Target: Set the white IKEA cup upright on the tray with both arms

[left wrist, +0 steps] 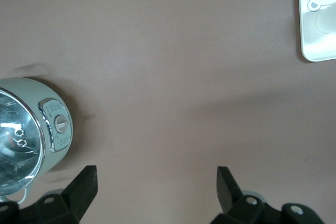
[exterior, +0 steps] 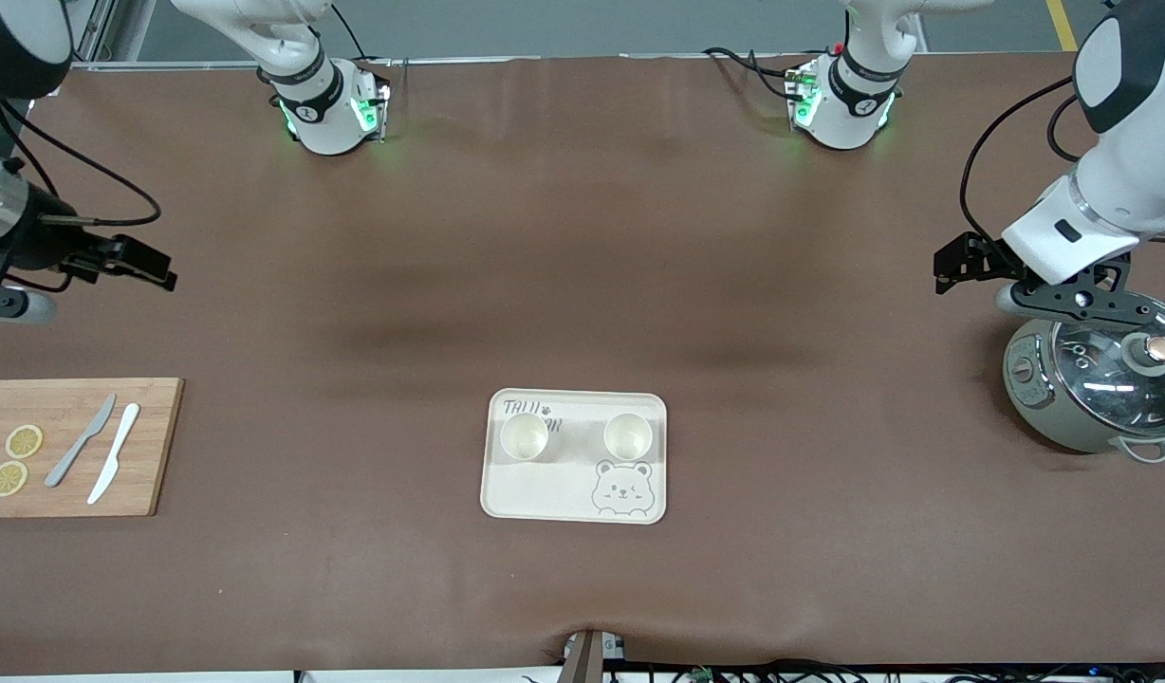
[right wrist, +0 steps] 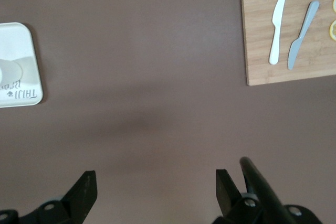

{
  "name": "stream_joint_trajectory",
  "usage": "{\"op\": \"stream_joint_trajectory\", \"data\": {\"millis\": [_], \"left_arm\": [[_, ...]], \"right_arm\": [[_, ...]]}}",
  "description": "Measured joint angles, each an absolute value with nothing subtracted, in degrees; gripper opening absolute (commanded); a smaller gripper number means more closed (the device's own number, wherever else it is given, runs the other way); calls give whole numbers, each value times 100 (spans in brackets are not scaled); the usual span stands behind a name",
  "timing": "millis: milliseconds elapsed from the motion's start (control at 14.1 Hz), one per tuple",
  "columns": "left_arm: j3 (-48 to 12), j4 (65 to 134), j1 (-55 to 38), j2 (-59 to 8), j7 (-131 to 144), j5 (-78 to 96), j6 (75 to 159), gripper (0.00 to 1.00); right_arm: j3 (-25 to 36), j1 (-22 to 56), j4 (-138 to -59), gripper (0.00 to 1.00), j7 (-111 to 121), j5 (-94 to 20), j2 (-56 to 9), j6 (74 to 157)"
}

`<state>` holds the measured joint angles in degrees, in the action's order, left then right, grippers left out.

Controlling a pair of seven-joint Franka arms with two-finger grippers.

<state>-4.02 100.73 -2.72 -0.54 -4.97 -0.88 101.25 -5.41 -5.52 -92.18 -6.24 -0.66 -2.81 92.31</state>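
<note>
Jaws of both grippers wide open, tray (exterior: 575, 498) with two upright cups (exterior: 525, 437) mid-table.

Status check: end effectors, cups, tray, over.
Left end effector open, up beside the cooker. Right end effector open, above bare table near the cutting board. Two white cups upright on tray. Nothing obstructing.

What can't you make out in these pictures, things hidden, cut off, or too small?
- Tray lettering: in the front view the left cup covers part of it; both wrist views cut the tray at the edge.
- Pot: the left pincer and its arm hide part of the lid; contents can't be told through the glass glare.
- Lemon slices: cut off by the right wrist view's edge.
- Right pincer: arm cut off by the front view's edge.
</note>
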Motion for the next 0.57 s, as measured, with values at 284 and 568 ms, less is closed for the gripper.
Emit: {"op": "stream_joint_trajectory", "data": {"millis": [284, 568], "left_arm": [[-402, 10074, -271, -54, -497, -88, 10125, 100], [-402, 10076, -271, -55, -498, -88, 10125, 100]], "right_arm": [[-545, -740, -10305, 100, -259, -66, 6, 10356], [-565, -740, -10872, 100, -250, -66, 158, 10908]]}}
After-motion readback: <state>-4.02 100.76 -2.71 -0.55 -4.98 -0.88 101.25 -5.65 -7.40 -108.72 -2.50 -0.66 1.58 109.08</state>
